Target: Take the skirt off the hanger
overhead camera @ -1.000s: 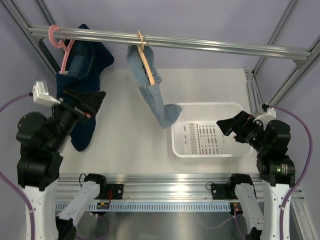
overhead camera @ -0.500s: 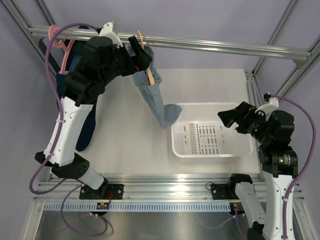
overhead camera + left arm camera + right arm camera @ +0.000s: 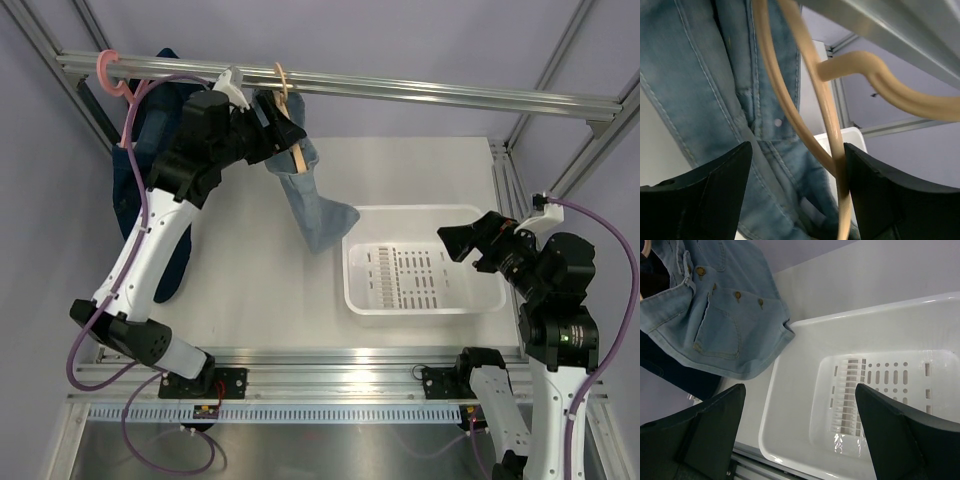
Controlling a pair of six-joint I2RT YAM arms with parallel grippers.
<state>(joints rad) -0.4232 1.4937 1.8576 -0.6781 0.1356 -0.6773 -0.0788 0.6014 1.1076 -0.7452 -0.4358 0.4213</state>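
Skirt (image 3: 308, 195) hangs on wooden hanger (image 3: 293, 130) upper centre-left, where left claw (image 3: 283, 118), swung up from beside the dark garment (image 3: 128, 190), now straddles it, fingers apart, grasp pending; right claw (image 3: 456, 243) waits apart over basket (image 3: 415, 211).

The pale table (image 3: 250, 300) carries one thing, a white slotted basket (image 3: 372, 300), sitting flat just below and ahead of the right gripper (image 3: 458, 243).

White basket (image 3: 352, 272) on the table (image 3: 250, 270); navy garment (image 3: 127, 185) hanging on pink hanger (image 3: 104, 66).
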